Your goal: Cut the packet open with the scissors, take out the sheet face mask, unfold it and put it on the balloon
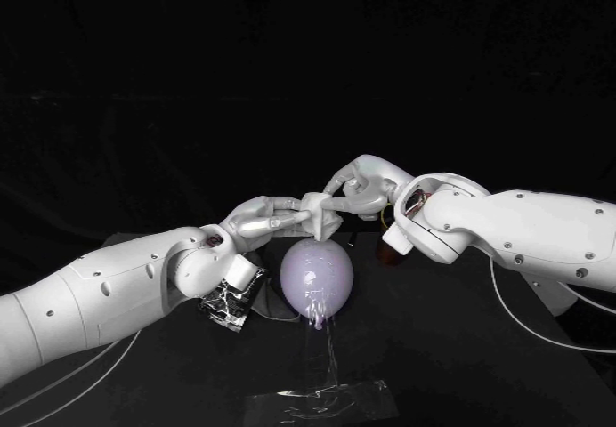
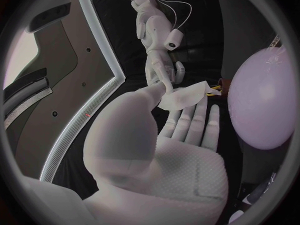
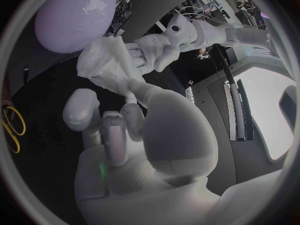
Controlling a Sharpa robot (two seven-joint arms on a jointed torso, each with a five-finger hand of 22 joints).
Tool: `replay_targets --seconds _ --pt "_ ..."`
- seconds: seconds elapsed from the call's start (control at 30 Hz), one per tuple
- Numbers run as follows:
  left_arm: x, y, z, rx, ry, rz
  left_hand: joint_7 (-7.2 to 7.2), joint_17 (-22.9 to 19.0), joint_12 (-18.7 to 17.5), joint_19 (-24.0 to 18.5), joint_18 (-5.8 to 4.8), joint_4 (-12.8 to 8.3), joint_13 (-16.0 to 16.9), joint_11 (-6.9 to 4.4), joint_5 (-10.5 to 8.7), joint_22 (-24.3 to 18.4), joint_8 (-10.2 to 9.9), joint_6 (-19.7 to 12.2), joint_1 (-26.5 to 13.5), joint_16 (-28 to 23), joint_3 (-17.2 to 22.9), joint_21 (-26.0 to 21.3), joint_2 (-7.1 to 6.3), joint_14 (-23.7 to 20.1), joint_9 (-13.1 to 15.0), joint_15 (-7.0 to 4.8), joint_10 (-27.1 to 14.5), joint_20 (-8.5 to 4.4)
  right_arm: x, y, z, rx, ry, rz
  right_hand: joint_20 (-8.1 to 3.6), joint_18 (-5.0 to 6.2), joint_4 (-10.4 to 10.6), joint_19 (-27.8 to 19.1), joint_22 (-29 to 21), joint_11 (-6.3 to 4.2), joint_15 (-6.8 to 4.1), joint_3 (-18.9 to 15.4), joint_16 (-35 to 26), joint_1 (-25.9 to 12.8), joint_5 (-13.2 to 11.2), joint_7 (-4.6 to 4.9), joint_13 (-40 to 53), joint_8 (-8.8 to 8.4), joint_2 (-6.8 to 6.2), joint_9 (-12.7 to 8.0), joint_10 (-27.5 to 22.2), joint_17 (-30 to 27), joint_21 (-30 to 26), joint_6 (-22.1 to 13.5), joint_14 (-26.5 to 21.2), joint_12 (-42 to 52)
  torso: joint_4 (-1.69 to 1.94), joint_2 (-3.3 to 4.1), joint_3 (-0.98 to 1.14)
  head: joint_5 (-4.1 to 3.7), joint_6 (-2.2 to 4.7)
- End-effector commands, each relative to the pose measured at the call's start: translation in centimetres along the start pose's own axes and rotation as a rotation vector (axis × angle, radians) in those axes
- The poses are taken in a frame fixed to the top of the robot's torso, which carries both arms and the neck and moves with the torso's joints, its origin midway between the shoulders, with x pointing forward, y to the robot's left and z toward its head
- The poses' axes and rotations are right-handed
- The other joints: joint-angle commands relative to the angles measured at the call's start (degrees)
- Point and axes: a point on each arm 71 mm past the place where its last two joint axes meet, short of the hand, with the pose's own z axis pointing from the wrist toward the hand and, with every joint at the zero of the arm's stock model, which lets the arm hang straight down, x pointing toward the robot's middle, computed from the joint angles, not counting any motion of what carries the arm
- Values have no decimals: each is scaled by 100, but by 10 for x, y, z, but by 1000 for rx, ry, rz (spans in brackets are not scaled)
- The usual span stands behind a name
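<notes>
- Nearest, at the table's (image 1: 488, 374) near edge, a clear film (image 1: 321, 400) glints below the balloon. It may be the balloon's foot or a loose scrap; I cannot tell which.
- Just left of the balloon, under the left wrist, lies the crumpled silvery packet (image 1: 231, 301). The mask is out of it.
- The balloon (image 1: 317, 276) stands upright at mid-table, pale, smooth and taut. It is light and probably easy to tip or roll, so any push should come from above rather than from the side.
- Directly above the balloon's top, not touching it, the sheet face mask (image 1: 317, 221) hangs as a bunched white wad between the two hands.
- The left hand (image 1: 263, 218) pinches the wad from the left with its thumb, its other fingers spread flat.
- The right hand (image 1: 360, 189) grips it from the far right, fingers closed on the cloth.
- The mask looks thin, limp and probably wet, so it clings to itself and could tear. Taking hold at opposite outer edges and drawing them slowly apart should open it.
- There is open room to the left and right of the hands for spreading it. Below there is little, because the balloon sits so close.
- The scissors (image 3: 12, 127) stand in a brown cup on the table, under the right wrist.
</notes>
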Motion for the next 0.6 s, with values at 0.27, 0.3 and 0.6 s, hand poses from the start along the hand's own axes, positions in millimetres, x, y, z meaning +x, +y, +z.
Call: replay_targets --seconds 0.27,0.3,0.6 --pt "-6 -2 4 6 -136 74 247 142 116 1336 230 19 -22 -271 14 120 37 938 445 259 455 376 287 557 -187 -249 769 1 3 2 1 -4 36 -17 -1 84 -11 57 435 -112 -26 31 33 -5 17 -12 513 45 49 531 176 1507 4 35 615 33 -4 1 2 9 3" --pt "-6 -2 4 7 -141 76 232 151 119 1354 238 36 -22 -285 14 118 43 981 451 272 486 382 330 587 -191 -261 812 0 3 2 1 -4 37 -18 -1 84 -11 57 435 -112 -26 31 33 -5 17 -12 513 45 49 531 176 1507 4 35 615 33 -4 1 2 9 3" --pt "-5 -4 4 45 -125 34 30 209 120 1443 316 180 -34 -384 11 91 115 1224 468 321 696 400 646 720 -187 -331 1155 -10 2 -1 2 12 43 -25 -1 86 -19 55 434 -113 -26 37 33 -12 17 -13 513 54 43 535 176 1507 -4 34 615 32 -3 3 -2 2 2"
